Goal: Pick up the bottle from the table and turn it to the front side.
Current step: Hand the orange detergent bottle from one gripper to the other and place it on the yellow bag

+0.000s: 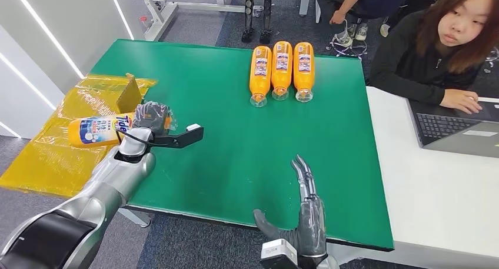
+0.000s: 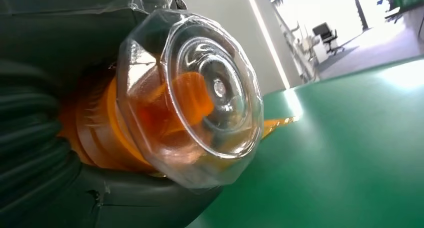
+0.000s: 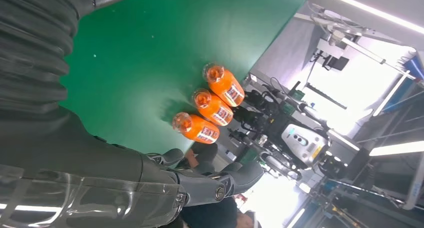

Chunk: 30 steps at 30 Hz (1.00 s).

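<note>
My left hand [image 1: 152, 118] grips an orange bottle [image 1: 97, 130] near its neck and holds it on its side above the left edge of the green table [image 1: 223, 139]. The blue and white label faces up and the base points left. In the left wrist view the bottle's clear cap [image 2: 200, 96] sits close to the lens, with my left hand [image 2: 45, 153] wrapped around the orange neck. My right hand [image 1: 301, 213] is open over the table's near edge, fingers straight and holding nothing. In the right wrist view the fingers [image 3: 220, 180] are spread.
Three more orange bottles [image 1: 282, 70] lie side by side at the far middle of the table, caps toward me. A yellow plastic sheet [image 1: 53, 157] with a small box [image 1: 128, 92] lies on the left end of the table. A person [image 1: 441, 39] sits at a laptop [image 1: 465, 128] on the white table to the right.
</note>
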{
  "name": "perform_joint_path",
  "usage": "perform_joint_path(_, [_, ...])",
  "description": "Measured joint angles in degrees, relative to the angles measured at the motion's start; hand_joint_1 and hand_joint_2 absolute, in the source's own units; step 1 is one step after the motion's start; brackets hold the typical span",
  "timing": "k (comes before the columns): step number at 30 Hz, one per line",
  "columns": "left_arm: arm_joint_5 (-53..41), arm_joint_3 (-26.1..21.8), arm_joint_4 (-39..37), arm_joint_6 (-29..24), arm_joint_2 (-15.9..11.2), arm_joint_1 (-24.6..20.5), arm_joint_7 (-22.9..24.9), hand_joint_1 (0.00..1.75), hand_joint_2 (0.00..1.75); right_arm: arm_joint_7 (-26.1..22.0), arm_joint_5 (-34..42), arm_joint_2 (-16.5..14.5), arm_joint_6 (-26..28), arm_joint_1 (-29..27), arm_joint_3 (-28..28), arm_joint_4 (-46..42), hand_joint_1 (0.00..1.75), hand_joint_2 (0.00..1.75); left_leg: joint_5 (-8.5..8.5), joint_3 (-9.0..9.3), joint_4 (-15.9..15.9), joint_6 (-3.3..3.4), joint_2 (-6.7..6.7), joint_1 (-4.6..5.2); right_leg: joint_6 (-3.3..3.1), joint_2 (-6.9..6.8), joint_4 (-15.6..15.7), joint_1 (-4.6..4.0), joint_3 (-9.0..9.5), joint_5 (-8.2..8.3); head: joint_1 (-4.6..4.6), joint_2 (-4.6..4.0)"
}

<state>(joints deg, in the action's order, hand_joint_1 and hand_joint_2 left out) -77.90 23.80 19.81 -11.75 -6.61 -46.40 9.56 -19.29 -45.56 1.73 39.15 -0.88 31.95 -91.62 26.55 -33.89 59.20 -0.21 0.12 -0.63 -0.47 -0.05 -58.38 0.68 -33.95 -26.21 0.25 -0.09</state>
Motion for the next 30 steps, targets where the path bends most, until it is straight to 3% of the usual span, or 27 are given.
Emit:
perform_joint_path(2, [-0.5,0.2,-0.9,0.9,0.0,0.0,0.9,0.12,1.75,0.5,0.0,0.2,0.0,-0.2,0.1,-0.2,0.0,1.75,0.0,-0.01,0.0,0.0,0.0,0.0,0.0,0.0,0.0,0.0,0.0,0.0,0.01,0.0])
perform_joint_path(3, [-0.7,0.3,-1.3,1.1,-0.1,0.0,1.3,0.0,1.75,0.7,0.0,0.3,0.0,-0.4,0.2,-0.3,0.0,1.75,0.0,-0.01,0.0,0.0,0.0,0.0,0.0,0.0,0.0,0.0,-0.01,0.0,0.01,0.0])
perform_joint_path(24, [-0.4,0.4,-4.0,3.2,-2.4,0.1,1.0,0.0,1.75,0.5,2.3,1.6,-0.1,0.6,2.4,1.1,0.0,1.75,-0.02,-0.04,0.0,-0.03,0.02,0.0,-0.01,0.0,0.0,0.0,-0.06,0.0,0.0,0.0])
perform_joint_path(27, [-0.5,0.3,-4.0,1.2,-2.3,-0.1,-0.7,0.0,1.75,0.9,2.1,1.6,0.0,0.6,2.4,1.1,0.0,1.75,-0.02,-0.04,0.0,-0.03,0.03,0.0,-0.01,0.0,0.0,0.0,-0.1,0.0,0.0,0.0])
perform_joint_path(30, [0.0,-0.3,-3.1,-4.2,-1.6,-0.3,-4.6,0.0,1.75,1.9,0.8,1.8,0.0,-0.1,2.1,0.5,0.0,1.75,-0.02,-0.04,0.0,-0.03,0.02,0.01,-0.01,0.0,0.0,0.0,-0.12,0.0,0.0,0.0])
